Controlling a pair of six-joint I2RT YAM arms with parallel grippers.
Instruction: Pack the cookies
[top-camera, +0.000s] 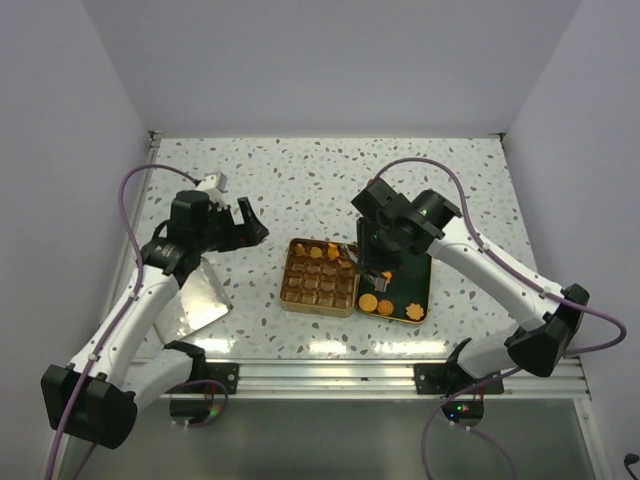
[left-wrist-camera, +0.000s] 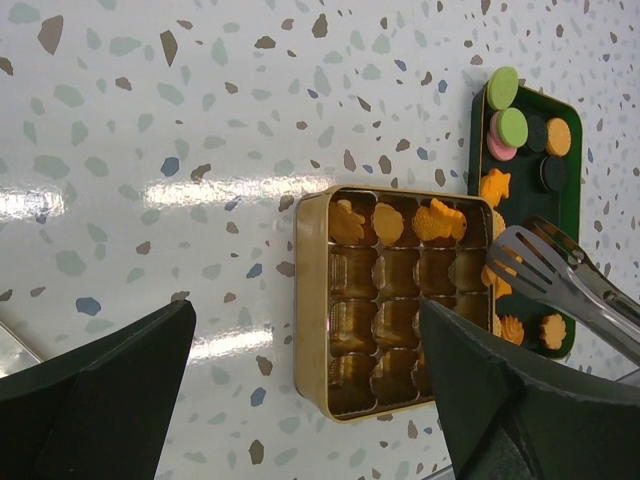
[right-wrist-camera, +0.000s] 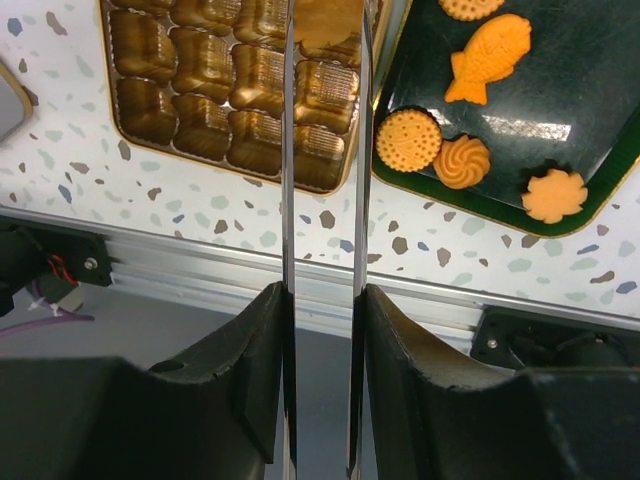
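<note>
Cookies (right-wrist-camera: 408, 140), small flat orange-tan biscuits, look light, stiff and brittle. A gentle pinch across opposite edges should suit them; a hard squeeze would likely crumble them. Seen from above, most lie at the 6 o'clock end of the dark green rectangular tray (right-wrist-camera: 590, 60). The tray sits just at 3 o'clock of the gold compartmented tin (left-wrist-camera: 310, 300), whose 12 o'clock row holds three.

The right gripper (right-wrist-camera: 322, 300) is clamped on slim metal tongs (right-wrist-camera: 288, 200); whether their tips hold a biscuit I cannot tell. The left gripper (left-wrist-camera: 307, 310) hangs spread wide, holding nothing.

Only the left wrist view shows green, pink and black discs (left-wrist-camera: 512, 126) at the tray's 12 o'clock end. The right wrist view most clearly makes out fish, swirl and flower shapes.
</note>
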